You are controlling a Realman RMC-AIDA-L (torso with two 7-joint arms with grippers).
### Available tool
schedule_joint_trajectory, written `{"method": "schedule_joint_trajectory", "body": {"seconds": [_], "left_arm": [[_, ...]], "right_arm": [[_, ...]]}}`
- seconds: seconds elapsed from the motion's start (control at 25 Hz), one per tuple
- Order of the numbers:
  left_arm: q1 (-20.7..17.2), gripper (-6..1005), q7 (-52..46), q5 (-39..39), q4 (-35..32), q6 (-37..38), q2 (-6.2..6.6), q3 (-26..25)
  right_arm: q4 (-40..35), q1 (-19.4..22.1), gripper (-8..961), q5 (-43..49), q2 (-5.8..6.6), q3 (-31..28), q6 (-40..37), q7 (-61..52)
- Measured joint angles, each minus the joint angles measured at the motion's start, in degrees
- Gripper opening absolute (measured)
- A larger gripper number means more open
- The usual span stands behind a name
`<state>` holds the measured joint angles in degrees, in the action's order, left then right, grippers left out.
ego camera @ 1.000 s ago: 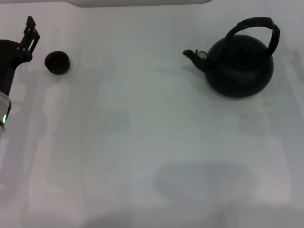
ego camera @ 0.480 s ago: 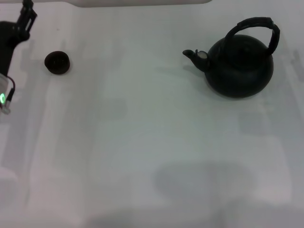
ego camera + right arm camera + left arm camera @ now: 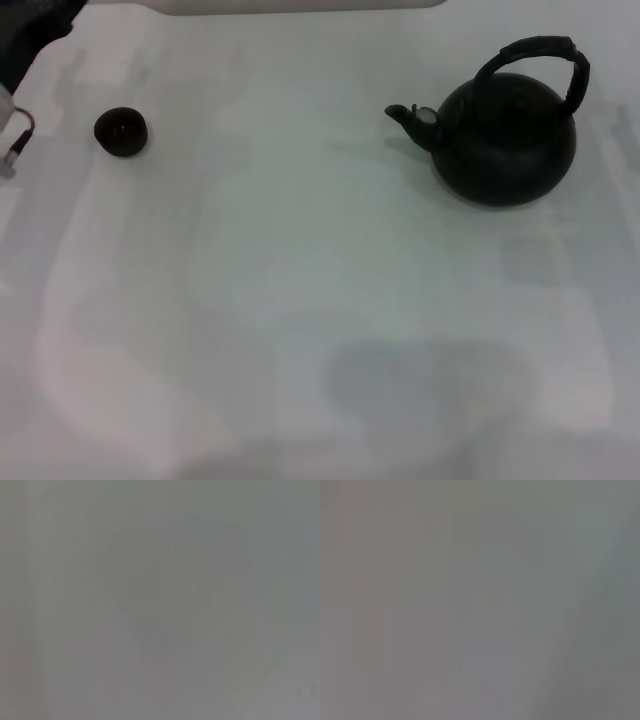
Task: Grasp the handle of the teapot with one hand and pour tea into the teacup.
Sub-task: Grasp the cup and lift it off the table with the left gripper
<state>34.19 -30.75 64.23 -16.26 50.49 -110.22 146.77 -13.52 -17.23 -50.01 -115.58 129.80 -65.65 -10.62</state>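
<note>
The teapot stands upright at the far right of the white table, large, round and matte black. Its short spout points left and has a pale tip. The thick black arched handle loops over its top, with nothing touching it. The teacup, tiny and black, sits at the far left, well apart from the pot. The dark body of my left gripper shows in the far left corner, beyond the teacup and cut off by the picture's edge. My right arm is out of view. Both wrist views show only plain grey surface.
The white table stretches bare between the cup and the pot and across the near side. A pale rounded edge runs along the back. A thin cable hangs at the left edge.
My left arm has drawn back toward the far left corner, away from the teacup, until most of it has left the picture. The teapot and teacup have not moved.
</note>
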Motion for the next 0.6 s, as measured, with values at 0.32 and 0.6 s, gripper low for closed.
{"method": "schedule_joint_trajectory", "body": {"seconds": [0.32, 0.6], "left_arm": [[5.24, 862, -22.9, -19.53, 5.22, -6.44, 3.66, 0.19], [9.97, 862, -39.97, -41.24, 13.94, -3.04, 4.54, 0.34]], "right_arm": [[0.01, 0.0, 872, 0.0, 0.0, -0.03, 0.33, -0.02], [0.09, 0.0, 872, 0.0, 0.0, -0.15, 0.39, -0.02]]}}
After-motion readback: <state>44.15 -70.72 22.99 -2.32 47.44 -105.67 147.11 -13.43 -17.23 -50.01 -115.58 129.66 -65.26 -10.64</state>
